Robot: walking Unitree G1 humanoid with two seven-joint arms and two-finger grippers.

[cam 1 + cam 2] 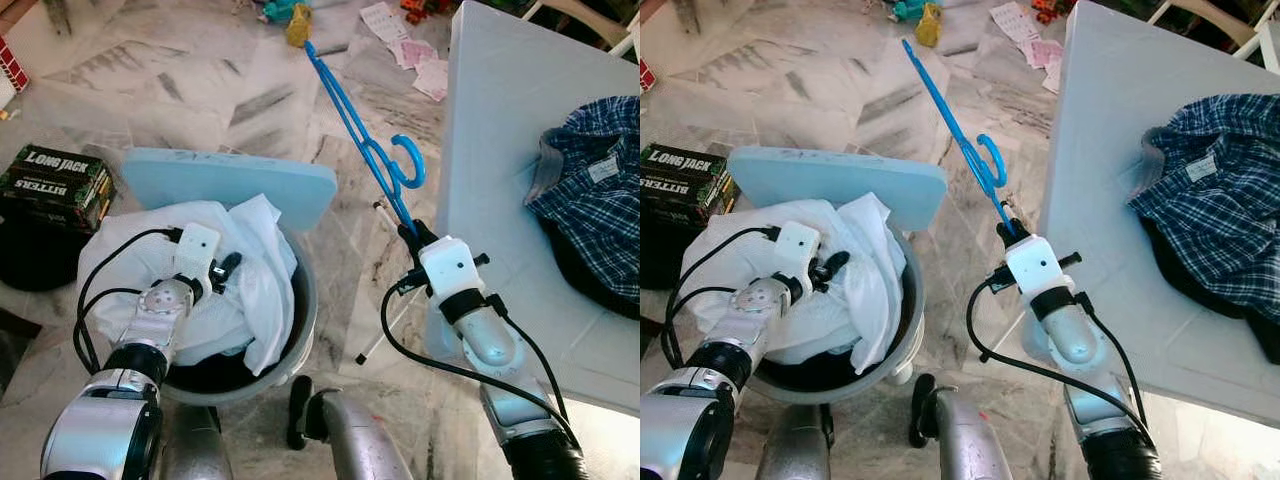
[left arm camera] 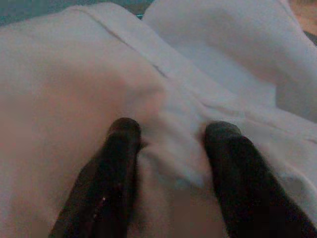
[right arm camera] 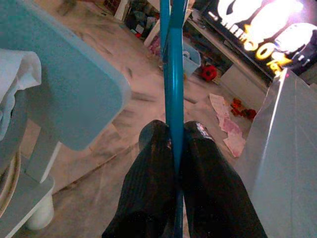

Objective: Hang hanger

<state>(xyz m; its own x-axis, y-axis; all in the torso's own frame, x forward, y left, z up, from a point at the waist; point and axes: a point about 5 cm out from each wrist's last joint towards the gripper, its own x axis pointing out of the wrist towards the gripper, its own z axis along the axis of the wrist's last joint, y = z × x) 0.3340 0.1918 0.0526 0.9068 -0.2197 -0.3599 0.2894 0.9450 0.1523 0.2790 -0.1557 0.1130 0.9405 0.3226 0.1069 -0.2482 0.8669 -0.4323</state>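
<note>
A blue plastic hanger (image 1: 365,140) sticks up and away from my right gripper (image 1: 408,232), which is shut on its lower end beside the table edge; its hook (image 1: 408,160) curls to the right. In the right wrist view the two fingers (image 3: 148,173) pinch the blue hanger (image 3: 172,89). My left gripper (image 1: 228,268) lies on white cloth (image 1: 250,290) heaped in a grey basket (image 1: 300,330). The left wrist view shows its fingers (image 2: 119,163) apart, pressed into the white cloth (image 2: 168,99) with a fold between them.
A white table (image 1: 500,140) stands at the right with a blue plaid shirt (image 1: 595,190) on it. A light-blue board (image 1: 230,180) rests behind the basket. A Long Jack box (image 1: 55,180) sits at left. Papers and toys litter the marble floor beyond.
</note>
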